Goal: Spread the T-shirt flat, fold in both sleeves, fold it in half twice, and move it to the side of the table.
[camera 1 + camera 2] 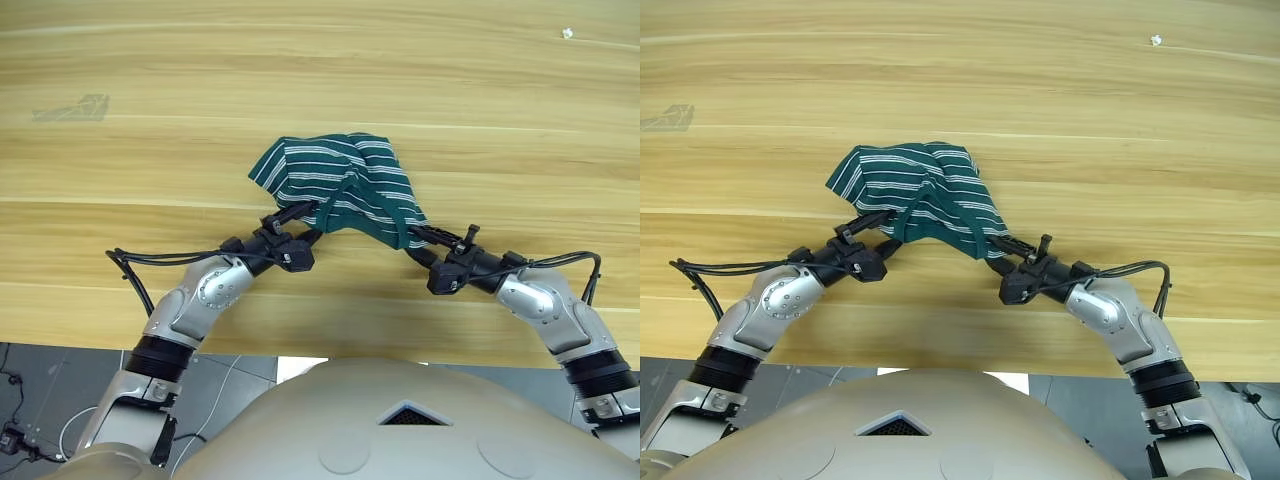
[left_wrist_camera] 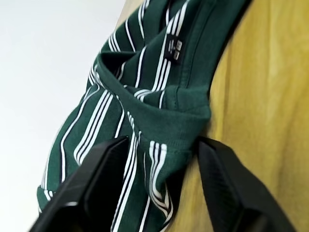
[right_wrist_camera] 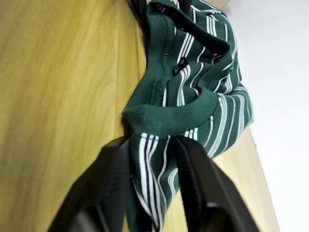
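Spread step: left gripper (image 1: 303,213), right gripper (image 1: 413,236) both clenched on bunched green white-striped T-shirt (image 1: 345,175) — next, draw apart, lay flat.

- The bench (image 1: 480,80) is a broad top of light wood grain. Long plank lines run across it from left to right, and its near edge shows low in the head views.
- A green T-shirt (image 1: 345,180) with white stripes lies bunched near the middle of the bench. It is crumpled rather than spread, with its far part resting on the wood and its near edge raised.
- A small white scrap (image 1: 567,33) lies far off at the right back, well apart from the T-shirt.
- A faint grey mark (image 1: 72,107) sits flat on the surface at the left back.
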Robot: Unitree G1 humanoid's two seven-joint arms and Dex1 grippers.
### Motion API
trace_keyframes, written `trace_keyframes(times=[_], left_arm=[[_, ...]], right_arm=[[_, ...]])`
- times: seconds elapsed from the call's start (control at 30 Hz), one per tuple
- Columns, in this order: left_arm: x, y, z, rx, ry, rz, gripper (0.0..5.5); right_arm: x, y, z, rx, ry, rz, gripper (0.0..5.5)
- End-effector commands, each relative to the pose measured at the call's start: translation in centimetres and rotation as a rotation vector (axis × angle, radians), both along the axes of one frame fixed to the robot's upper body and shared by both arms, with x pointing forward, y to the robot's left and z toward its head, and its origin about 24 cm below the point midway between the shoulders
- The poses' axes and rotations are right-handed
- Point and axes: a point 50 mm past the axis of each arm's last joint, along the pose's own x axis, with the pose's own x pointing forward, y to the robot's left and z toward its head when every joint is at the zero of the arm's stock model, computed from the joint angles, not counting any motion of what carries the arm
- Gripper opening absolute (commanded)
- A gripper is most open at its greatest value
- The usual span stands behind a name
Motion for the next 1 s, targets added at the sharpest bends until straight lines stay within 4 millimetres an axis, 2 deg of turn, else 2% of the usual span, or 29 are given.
trace_keyframes(times=[0.03,0.2,0.4,0.5,0.63,0.7,0.87,1.0], left_arm=[[-0.4,0.3,-0.8,0.035,0.034,0.002,1.7],[-0.4,0.4,-0.8,0.034,0.023,0.002,0.98],[-0.7,0.7,-0.7,0.036,0.011,0.006,0.19],[-0.6,1.4,0.0,0.043,-0.017,0.008,0.03],[0.7,2.3,2.4,0.037,-0.103,0.021,0.01],[1.2,2.1,4.3,-0.008,-0.134,0.018,0.01],[5.0,1.3,14.7,-0.286,-0.279,0.043,0.01],[8.5,0.5,22.9,-0.245,-0.379,-0.018,0.01]], right_arm=[[0.3,0.0,0.1,0.0,-0.014,-0.008,0.83],[0.3,0.0,0.2,0.004,-0.021,-0.012,0.01],[0.5,0.2,0.5,0.036,-0.042,-0.024,0.0],[1.2,0.3,1.3,0.079,-0.078,-0.043,0.0],[3.3,0.1,4.3,0.25,-0.214,-0.12,0.0],[4.2,-0.2,5.8,0.327,-0.255,-0.151,0.0],[6.6,-1.7,10.2,0.444,-0.283,-0.194,0.0],[8.9,-2.7,14.2,0.455,-0.312,-0.176,0.0]])
